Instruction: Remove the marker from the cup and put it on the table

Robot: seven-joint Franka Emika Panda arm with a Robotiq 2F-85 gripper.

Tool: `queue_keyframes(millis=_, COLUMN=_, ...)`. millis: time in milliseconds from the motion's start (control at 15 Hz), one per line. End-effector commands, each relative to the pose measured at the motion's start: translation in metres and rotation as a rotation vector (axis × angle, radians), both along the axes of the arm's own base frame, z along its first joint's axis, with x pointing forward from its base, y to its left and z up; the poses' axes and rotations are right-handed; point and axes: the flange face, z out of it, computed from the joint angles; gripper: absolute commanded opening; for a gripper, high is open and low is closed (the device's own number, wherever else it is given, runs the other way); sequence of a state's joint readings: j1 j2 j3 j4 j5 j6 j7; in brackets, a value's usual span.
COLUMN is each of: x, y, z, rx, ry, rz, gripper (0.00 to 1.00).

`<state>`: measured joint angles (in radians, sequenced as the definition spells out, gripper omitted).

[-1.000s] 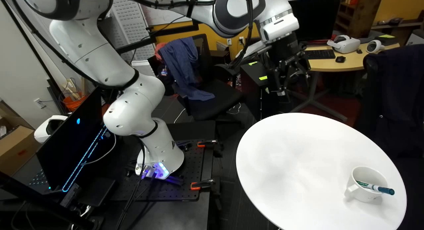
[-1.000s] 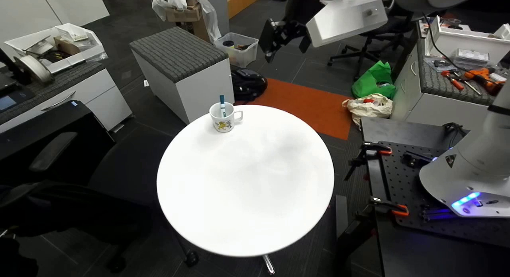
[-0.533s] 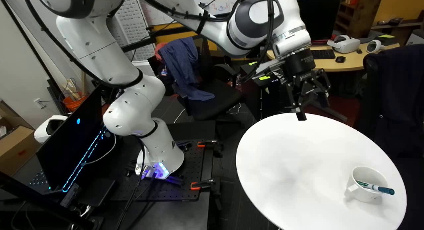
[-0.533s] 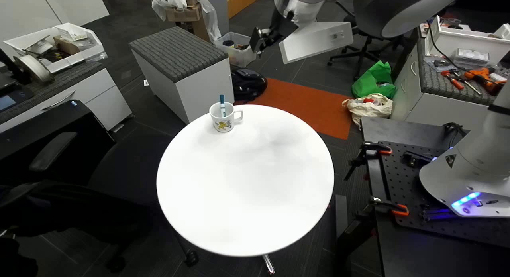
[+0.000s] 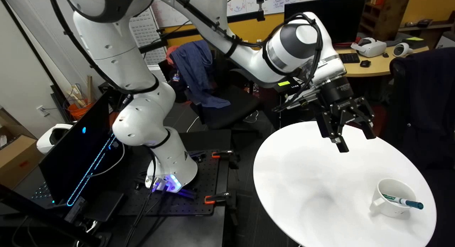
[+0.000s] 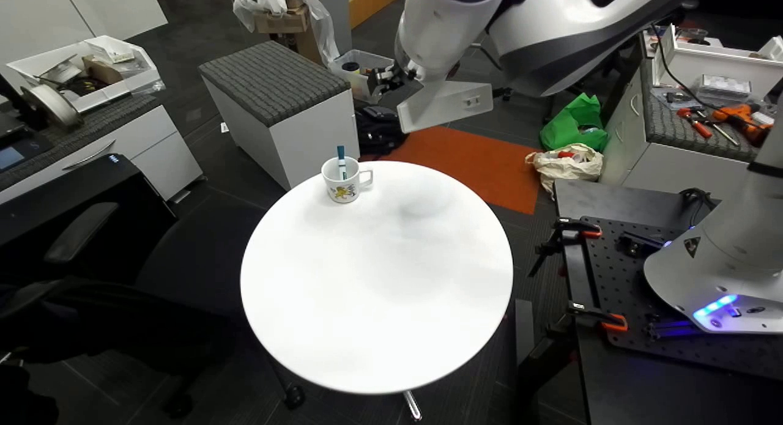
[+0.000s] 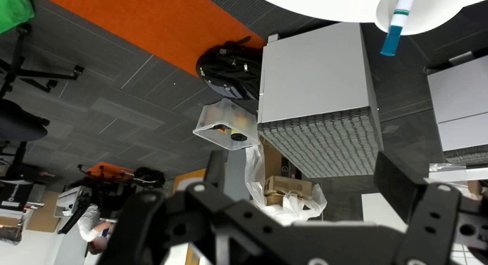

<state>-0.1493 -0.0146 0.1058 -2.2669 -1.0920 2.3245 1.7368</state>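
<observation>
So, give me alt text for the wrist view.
Teal-capped marker juts from a white cup on a white table at the top of this upside-down picture. At the bottom, the black tool is open, holding nothing; a gray cabinet shows between.

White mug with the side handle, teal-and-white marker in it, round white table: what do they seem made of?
White mug with the side handle: probably glazed ceramic, from its smooth white wall and printed picture; plastic possible.
Teal-and-white marker: likely smooth plastic, from its printed barrel and solid teal end.
Round white table: smooth top, perhaps laminate, as no grain shows.
</observation>
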Motion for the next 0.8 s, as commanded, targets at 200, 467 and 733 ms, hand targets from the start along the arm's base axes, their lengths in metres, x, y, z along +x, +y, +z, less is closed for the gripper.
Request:
queue_keyframes(millis=200, x=0.024, y=0.004, z=-0.042, rx=-0.039, ry=-0.034, rz=0.013, gripper=1.0)
queue_keyframes(millis=467, x=0.032, y=0.007, z=-0.059, rx=0.0, ry=-0.017, rz=0.009, gripper=1.0)
queue_keyframes(millis=733, x=0.025, y=0.008, z=-0.064, rx=-0.005, ry=0.017, rz=0.006, gripper=1.0)
